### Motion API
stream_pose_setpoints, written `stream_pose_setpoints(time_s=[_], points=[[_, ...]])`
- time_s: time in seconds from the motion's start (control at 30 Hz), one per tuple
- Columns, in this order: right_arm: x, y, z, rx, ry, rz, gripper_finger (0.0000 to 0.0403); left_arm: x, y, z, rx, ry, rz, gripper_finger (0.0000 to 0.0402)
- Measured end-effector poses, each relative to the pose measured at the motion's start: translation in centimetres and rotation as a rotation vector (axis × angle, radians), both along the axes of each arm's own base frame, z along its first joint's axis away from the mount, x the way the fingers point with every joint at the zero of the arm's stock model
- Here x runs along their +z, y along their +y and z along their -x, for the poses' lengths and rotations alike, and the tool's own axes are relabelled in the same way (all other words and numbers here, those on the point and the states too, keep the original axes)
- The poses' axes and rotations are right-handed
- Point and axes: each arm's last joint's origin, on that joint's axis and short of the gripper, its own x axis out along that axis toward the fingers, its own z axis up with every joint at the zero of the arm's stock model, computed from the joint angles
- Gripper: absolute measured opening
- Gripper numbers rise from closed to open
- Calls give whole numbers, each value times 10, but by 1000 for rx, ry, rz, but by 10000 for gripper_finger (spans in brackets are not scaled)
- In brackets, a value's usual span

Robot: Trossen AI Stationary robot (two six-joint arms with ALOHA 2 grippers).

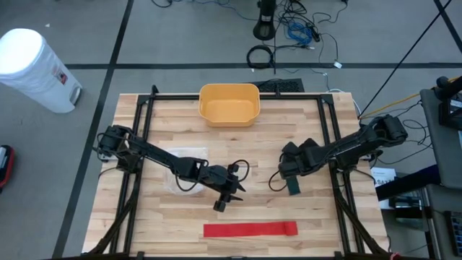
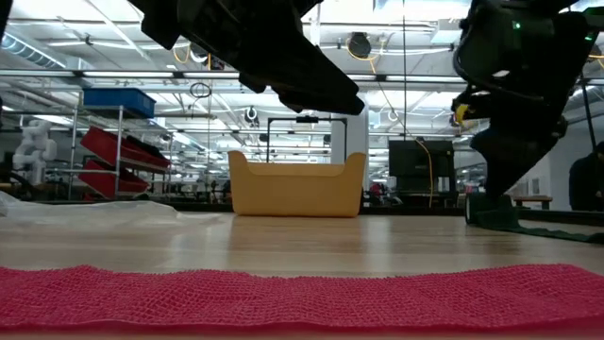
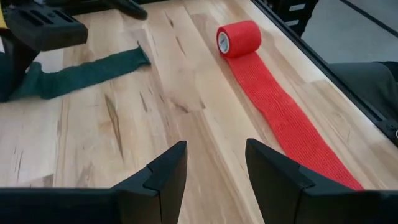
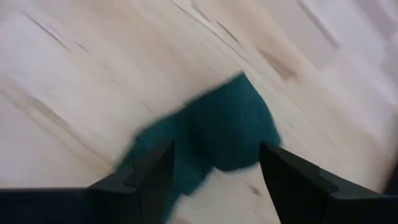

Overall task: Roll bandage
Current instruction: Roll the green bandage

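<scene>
Left gripper [image 1: 221, 203] at table centre, fingers apart, nothing between them, above bare wood. Red bandage [image 1: 250, 230] lies at its 5 o'clock near front edge, mostly unrolled, small roll at right end. Right gripper [image 1: 291, 175] part open, holding green bandage [image 1: 294, 187]. Yellow bin [image 1: 229, 105] at 12 o'clock, back edge.

No text, label or number is legible anywhere; the red mark on the white bin [image 1: 29, 68] is unreadable.
</scene>
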Motion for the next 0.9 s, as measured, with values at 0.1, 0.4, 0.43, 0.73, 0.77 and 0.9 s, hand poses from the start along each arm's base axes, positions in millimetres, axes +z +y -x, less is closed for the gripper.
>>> stream_pose_setpoints(time_s=[0.1,0.4,0.43,0.73,0.77,0.9], points=[[0,0,-6,-7,-65,-17,224,0,0,0,0,0,0,171],[3,1,-18,71,-149,-29,224,7,-1,-4,-2,4,-6,171],[4,2,-17,83,-149,-30,224,9,-1,-5,-6,-4,-22,171],[24,1,7,61,-20,-128,224,18,14,-16,153,-111,-133,171],[27,0,11,58,28,-135,224,18,16,-17,152,-115,-128,171],[32,-1,20,125,174,-117,224,17,20,-22,153,-160,-115,171]])
